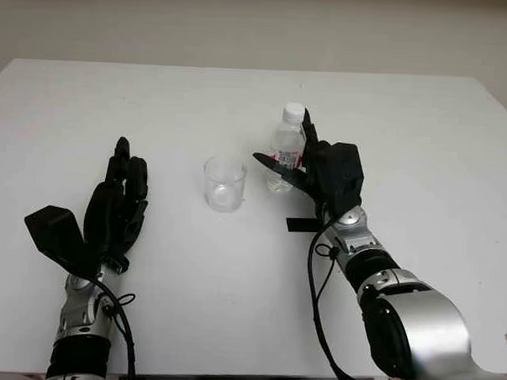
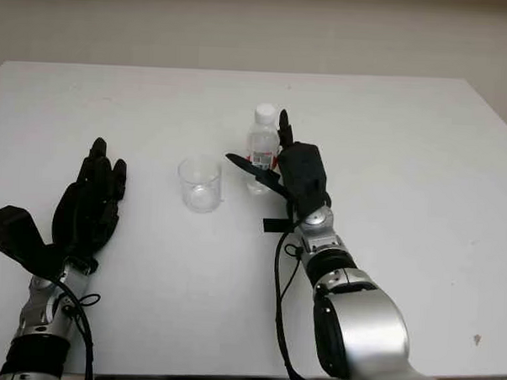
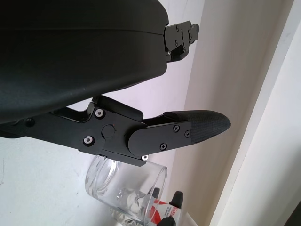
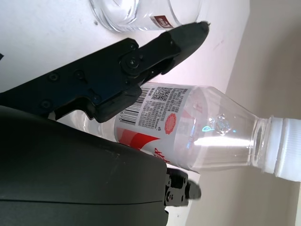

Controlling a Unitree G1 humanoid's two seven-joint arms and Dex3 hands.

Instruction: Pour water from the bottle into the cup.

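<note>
A clear plastic water bottle [image 1: 286, 147] with a white cap and a red-and-white label stands upright on the white table [image 1: 232, 290], right of centre. My right hand [image 2: 257, 138] is open around it: the thumb [image 1: 271, 163] crosses in front of the label and a straight finger rises behind the bottle's neck. In the right wrist view the bottle [image 4: 197, 132] lies between thumb and palm shell. An empty clear cup [image 1: 224, 184] stands just left of the bottle. My left hand [image 1: 128, 163] is open, well left of the cup.
A small black strip [image 1: 301, 224] lies on the table under my right wrist. The table's far edge [image 1: 259, 70] meets a pale wall. Bare tabletop stretches on all sides of the cup and the bottle.
</note>
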